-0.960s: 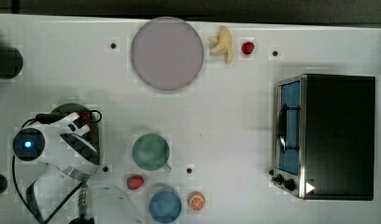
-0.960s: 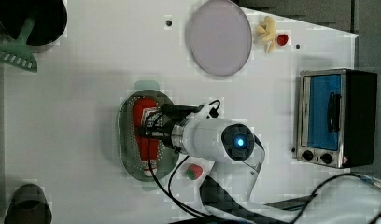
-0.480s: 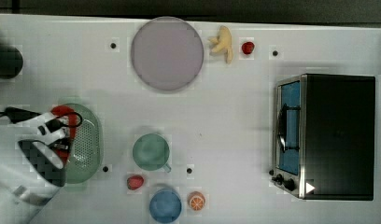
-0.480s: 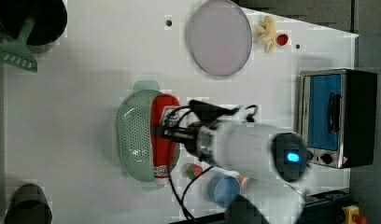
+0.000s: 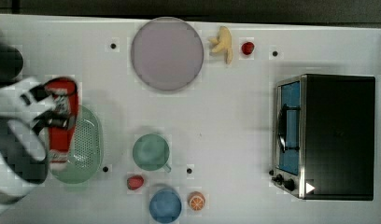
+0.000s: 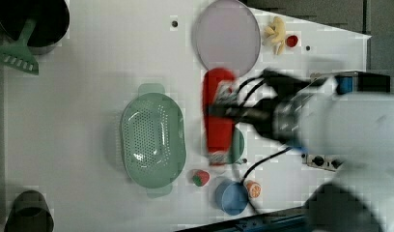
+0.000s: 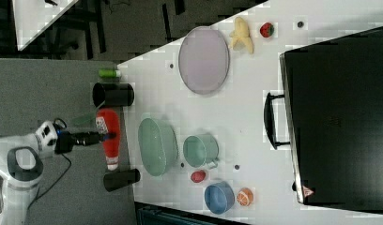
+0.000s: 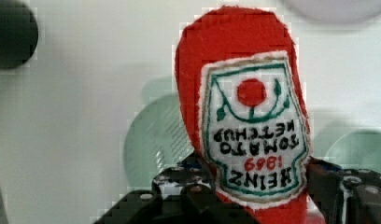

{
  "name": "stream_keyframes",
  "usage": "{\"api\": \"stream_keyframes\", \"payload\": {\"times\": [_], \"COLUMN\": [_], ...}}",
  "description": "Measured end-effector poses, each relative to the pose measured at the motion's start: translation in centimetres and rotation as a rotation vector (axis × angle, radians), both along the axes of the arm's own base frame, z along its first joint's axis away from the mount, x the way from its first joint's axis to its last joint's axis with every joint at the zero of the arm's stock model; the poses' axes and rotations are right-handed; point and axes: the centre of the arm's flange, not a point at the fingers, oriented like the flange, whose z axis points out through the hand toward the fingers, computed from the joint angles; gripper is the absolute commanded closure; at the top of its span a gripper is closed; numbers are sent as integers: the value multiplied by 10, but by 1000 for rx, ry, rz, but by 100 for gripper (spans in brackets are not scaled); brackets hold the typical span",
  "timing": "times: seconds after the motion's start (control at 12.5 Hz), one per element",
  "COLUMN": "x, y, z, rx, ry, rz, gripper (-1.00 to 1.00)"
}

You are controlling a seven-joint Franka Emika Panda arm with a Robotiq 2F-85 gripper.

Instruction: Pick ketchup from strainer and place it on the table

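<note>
A white robot arm holds the ketchup [image 8: 244, 107], a red bottle with a white tomato label, in the air. The gripper [image 6: 224, 110] is clamped on the bottle's middle, jaws closed against its sides. Gripped there, the bottle hangs level, neither end drooping.

In the right view, the bottle [image 7: 109, 136] hovers high above the scene, cap toward six o'clock. The strainer [image 6: 153, 140], a pale green oval colander, sits empty on the table [image 6: 79, 116]. So the bottle appears to be lifted out, with the placing step remaining.

In the left view, a green mug [image 6: 237, 144] lies at three o'clock from the strainer. A lilac plate [image 5: 166, 52] sits at about one o'clock. Bare white tabletop lies at nine o'clock, probably offering a free spot for the bottle.
</note>
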Motion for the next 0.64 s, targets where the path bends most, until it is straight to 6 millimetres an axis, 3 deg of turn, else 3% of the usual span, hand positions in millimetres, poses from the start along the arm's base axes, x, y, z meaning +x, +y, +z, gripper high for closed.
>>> {"api": "stream_keyframes", "payload": {"times": [0.16,0.4,0.64], "x": [37,85,101], "y": [-62,-196,-330], "z": [4,-15,-40], "rx": [-15,-49,-72], "ry": [14,43,94], "rz": [-35,-112,-200], "gripper": [-19,-19,-19]}}
